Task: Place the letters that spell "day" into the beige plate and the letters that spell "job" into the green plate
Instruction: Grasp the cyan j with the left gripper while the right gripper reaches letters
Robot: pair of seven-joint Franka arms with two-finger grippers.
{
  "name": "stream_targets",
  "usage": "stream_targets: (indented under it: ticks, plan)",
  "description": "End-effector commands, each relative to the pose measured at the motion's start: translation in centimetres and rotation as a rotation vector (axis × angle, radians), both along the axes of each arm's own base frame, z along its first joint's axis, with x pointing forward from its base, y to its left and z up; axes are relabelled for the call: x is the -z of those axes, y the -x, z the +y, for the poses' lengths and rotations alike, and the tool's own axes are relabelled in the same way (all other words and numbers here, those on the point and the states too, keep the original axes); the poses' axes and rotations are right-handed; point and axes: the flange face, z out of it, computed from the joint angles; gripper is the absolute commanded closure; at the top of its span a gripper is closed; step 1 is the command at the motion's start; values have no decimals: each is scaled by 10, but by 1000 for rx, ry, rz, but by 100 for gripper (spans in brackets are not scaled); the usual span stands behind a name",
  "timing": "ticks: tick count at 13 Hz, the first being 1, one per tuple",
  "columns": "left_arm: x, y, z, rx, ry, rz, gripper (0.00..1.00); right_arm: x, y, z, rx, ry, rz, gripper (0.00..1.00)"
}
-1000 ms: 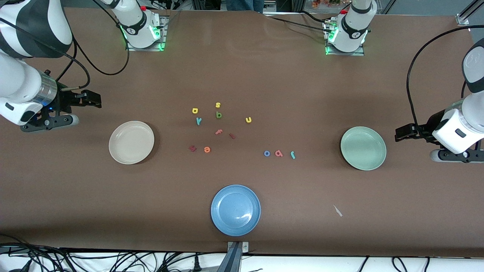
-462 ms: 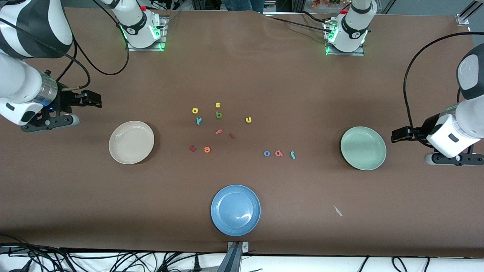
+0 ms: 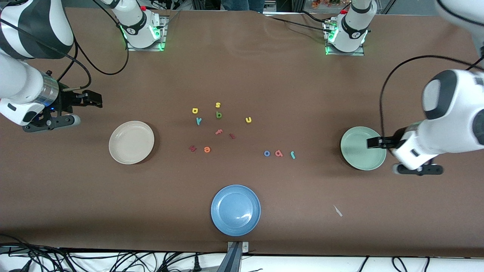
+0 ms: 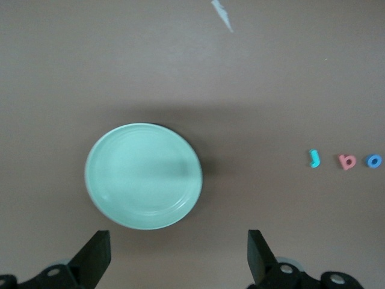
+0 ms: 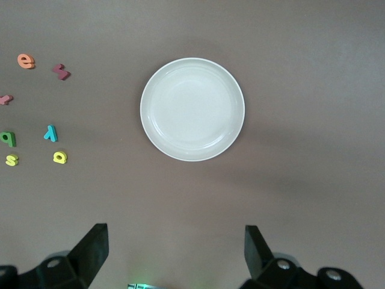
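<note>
Green plate (image 3: 359, 149) | under left tool (image 3: 372, 142), jaws wide | right tool (image 3: 96, 100) apparently wide, waiting

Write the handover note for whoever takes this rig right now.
Left gripper: open, holding nothing, over the green plate.
Right gripper: open, holding nothing, waiting over bare table near the beige plate.
"day" letters lie grouped mid-table; "job" letters lie in a row toward the green plate.
Done: nothing; both plates hold no letters.
Left: all six letters.

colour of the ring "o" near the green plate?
Blue. The "o" shows best in the left wrist view.
</note>
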Motion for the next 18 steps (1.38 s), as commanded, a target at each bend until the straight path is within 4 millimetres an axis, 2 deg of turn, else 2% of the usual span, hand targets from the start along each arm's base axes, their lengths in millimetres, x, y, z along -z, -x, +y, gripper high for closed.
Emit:
stream_targets:
  ticks: [1, 4, 6, 7, 9, 13, 14, 15, 18]
  plan:
    - [30, -4, -37, -161, 9, 33, 0, 2, 5, 4, 1, -9, -13, 0]
    - [60, -4, -85, -331, 59, 73, 0, 12, 5, 10, -10, -11, -19, 0]
    - [91, -6, -121, -484, 75, 63, 0, 14, 4, 13, -13, -12, -22, 0]
    - [104, 1, -142, -522, 66, 58, 0, 15, 3, 13, -13, -12, -22, 0]
    - [127, 11, -158, -590, 60, 46, 0, 19, 0, 14, -15, -14, -31, 0]
    - [187, 29, -199, -586, 43, 64, 0, 24, -3, 22, -24, -25, -35, 0]
    - [205, 34, -207, -583, 27, 76, 3, 24, -3, 22, -24, -25, -35, 0]
    - [216, 37, -209, -583, 25, 77, 11, 24, -4, 23, -24, -27, -38, 0]
    - [248, 54, -208, -586, 39, 42, 14, 26, -7, 25, -21, -40, -49, 0]
